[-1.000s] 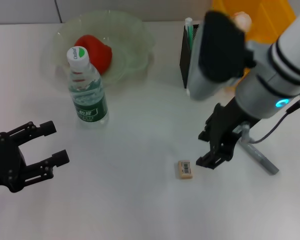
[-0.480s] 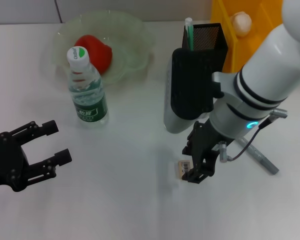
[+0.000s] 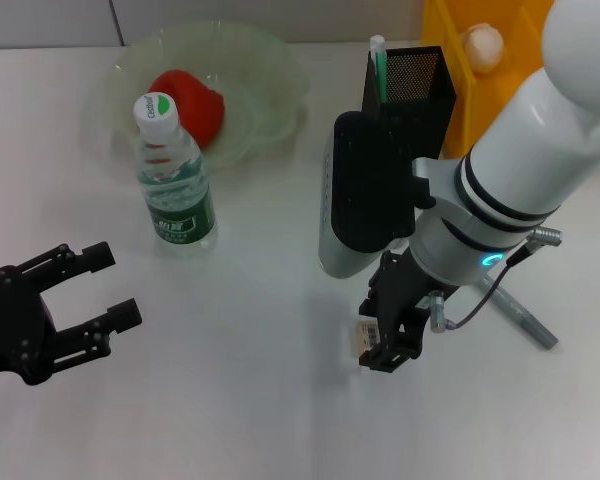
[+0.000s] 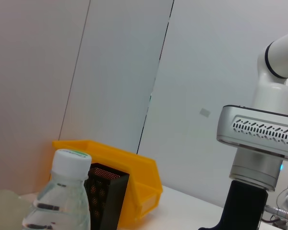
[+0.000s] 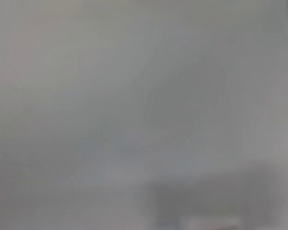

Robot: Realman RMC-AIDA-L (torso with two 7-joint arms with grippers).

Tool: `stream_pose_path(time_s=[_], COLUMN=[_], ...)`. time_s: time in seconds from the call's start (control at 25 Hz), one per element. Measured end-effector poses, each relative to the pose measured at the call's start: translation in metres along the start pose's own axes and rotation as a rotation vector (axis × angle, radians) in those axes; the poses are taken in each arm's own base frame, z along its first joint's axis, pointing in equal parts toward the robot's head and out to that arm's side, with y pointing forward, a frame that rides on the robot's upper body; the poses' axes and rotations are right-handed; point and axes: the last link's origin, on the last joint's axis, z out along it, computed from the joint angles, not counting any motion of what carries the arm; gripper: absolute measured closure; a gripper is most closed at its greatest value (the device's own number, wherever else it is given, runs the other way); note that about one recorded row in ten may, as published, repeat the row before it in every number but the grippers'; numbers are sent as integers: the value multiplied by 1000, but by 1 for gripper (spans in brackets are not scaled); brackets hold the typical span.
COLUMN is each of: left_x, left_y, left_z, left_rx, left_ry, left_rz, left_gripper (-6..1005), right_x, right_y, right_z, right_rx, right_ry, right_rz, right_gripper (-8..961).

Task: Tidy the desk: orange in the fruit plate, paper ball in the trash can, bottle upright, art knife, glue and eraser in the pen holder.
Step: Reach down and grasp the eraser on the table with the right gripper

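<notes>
Right hand at eraser, orange in fruit plate

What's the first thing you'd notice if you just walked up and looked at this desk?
The big white right arm, reaching down mid-desk with its black tool right over the tiny eraser. Next, the red orange sitting in the green fruit plate at the back, with the bottle standing upright in front of it. The yellow trash can glows at the back right beside the black pen holder.
</notes>
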Motion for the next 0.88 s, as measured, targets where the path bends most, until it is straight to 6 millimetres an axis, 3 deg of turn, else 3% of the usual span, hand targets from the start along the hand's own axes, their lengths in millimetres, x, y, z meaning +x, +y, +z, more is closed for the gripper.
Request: stream_pose_path(time_s=[0.88], left_x=[1], left_y=[0], left_z=[-4], left_rx=[18], left_ry=[17], left_rz=[7], left_gripper=[214], right_x=[2], right_y=[-2], right_z=[9], right_rx=[5], right_ry=[16], right_rz=[14], right_gripper=[440])
